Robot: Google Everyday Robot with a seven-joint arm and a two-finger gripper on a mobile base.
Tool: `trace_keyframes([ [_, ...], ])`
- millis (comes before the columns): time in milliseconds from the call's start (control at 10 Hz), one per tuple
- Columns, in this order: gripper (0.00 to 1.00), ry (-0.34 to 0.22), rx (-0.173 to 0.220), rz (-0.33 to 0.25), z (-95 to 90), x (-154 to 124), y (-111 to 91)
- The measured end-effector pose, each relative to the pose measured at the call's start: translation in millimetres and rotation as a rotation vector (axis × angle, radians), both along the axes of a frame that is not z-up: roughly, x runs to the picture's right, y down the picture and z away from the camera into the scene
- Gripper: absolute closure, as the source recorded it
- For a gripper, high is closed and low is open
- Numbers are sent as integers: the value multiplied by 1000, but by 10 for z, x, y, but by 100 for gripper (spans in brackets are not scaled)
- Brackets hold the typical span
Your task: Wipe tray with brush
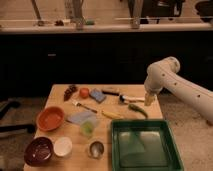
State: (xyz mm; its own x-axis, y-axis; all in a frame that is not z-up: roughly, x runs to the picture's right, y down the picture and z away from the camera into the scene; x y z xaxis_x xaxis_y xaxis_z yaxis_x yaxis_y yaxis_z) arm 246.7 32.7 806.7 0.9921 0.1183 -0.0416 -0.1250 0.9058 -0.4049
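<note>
The green tray [114,146] lies at the table's front right, with a pale glossy bottom and nothing in it. The brush [128,99], with a white handle and a dark head, lies on the table behind the tray, near the right edge. My gripper [149,100] hangs at the end of the white arm, just right of the brush's handle end and well above the table. It is behind the tray's far right corner. A curved green pepper [138,109] lies between the brush and the tray.
A dark block with a tan top [111,91], blue sponge [97,95], tomato [84,92], grapes [70,91], fork [83,105], banana [111,115], blue cloth [80,117], green cup [88,129], metal cup [96,148], orange bowl [50,118], dark bowl [38,150] and white bowl [63,146] fill the table's left and middle.
</note>
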Motion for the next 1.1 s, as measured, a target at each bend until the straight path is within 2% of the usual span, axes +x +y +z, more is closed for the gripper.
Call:
trace_keyframes([
  [300,20,1,-3,2,16,-7,-4],
  [700,20,7,-18,40,202,169,84],
  [1100,20,-21,-27,13,394,88,116],
])
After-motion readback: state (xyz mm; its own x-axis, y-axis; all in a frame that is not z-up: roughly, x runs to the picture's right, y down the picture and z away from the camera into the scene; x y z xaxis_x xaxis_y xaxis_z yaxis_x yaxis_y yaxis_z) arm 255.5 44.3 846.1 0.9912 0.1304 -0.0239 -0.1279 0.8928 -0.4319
